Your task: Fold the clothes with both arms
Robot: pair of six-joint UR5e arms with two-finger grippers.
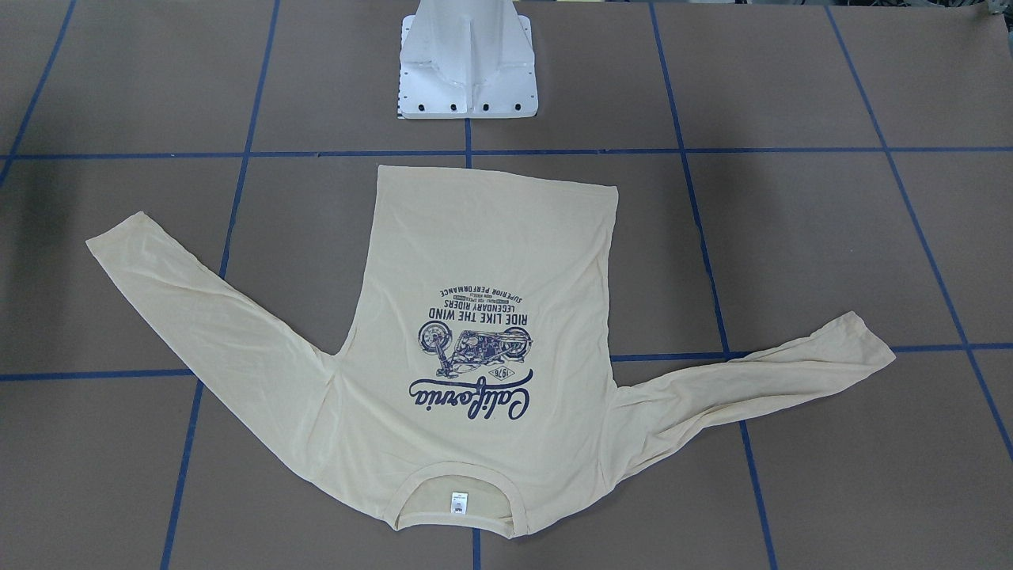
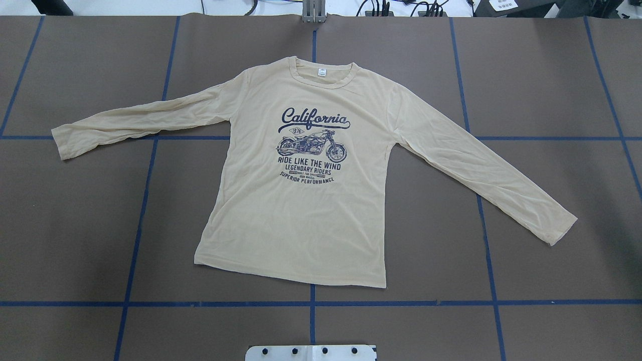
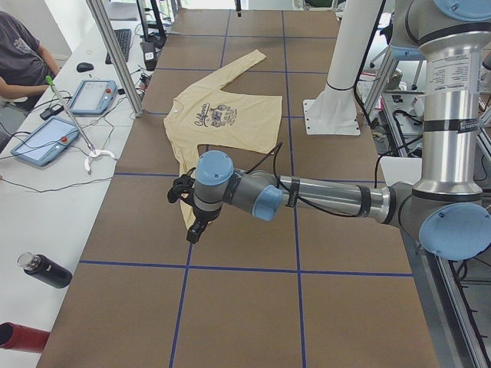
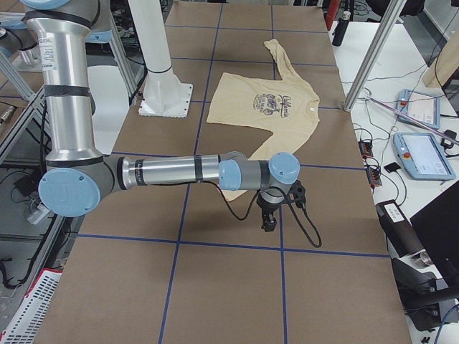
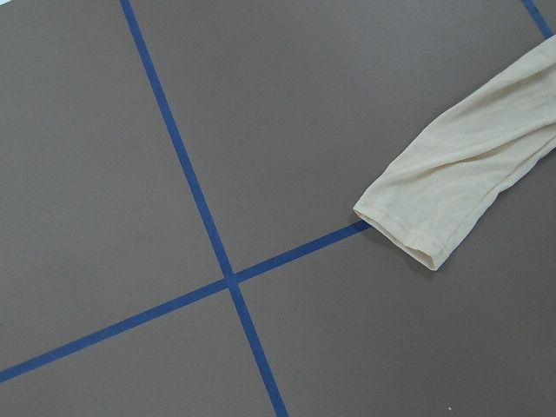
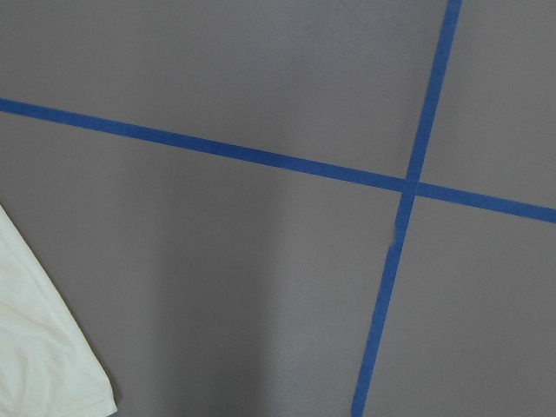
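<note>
The cream-yellow long-sleeved shirt (image 2: 301, 210) lies flat, print up, in the middle of the brown table, both sleeves spread out; it also shows from the front (image 1: 475, 269). No arm shows in the overhead or front views. In the exterior left view my left gripper (image 3: 192, 232) hangs over the table by the near sleeve end. The left wrist view shows that cuff (image 5: 417, 226) on the table. In the exterior right view my right gripper (image 4: 269, 223) hangs near the other sleeve, whose edge (image 6: 39, 347) shows in the right wrist view. I cannot tell whether either gripper is open or shut.
The white pedestal base (image 1: 467, 75) stands at the robot's side of the table. Blue tape lines (image 2: 311, 303) grid the brown surface. Aluminium posts (image 3: 115, 57), tablets (image 3: 46, 139) and a seated person (image 3: 19, 61) are along the far side.
</note>
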